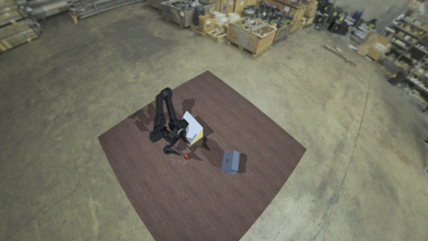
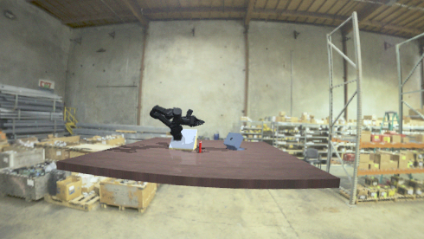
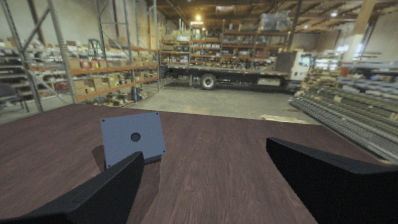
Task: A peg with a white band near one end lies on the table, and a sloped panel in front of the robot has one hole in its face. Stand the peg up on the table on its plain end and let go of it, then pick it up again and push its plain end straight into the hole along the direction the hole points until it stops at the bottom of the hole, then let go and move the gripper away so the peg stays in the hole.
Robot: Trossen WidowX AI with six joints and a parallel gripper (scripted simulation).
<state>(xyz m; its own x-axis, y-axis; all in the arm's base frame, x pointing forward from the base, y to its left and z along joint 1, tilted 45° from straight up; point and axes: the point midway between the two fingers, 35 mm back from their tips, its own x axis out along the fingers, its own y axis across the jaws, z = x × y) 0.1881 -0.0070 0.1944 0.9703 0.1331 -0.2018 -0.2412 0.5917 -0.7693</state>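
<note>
The red peg (image 1: 186, 156) (image 2: 200, 147) stands upright on the table; its white band is too small to make out. It is not in the wrist view. My gripper (image 2: 202, 122) (image 3: 206, 150) is wide open and empty, above the peg and clear of it. The blue-grey sloped panel (image 1: 234, 160) (image 2: 236, 139) (image 3: 149, 131) stands farther out on the table. Its single round hole (image 2: 231, 138) (image 3: 135, 137) faces the arm's side, and in the wrist view it is left of centre, beyond the left finger.
A white sloped block (image 1: 190, 123) (image 2: 187, 138) with a yellow side stands close beside the arm and the peg. The brown table (image 1: 183, 196) (image 2: 242, 166) (image 3: 215, 175) has its far edge beyond the panel in the wrist view.
</note>
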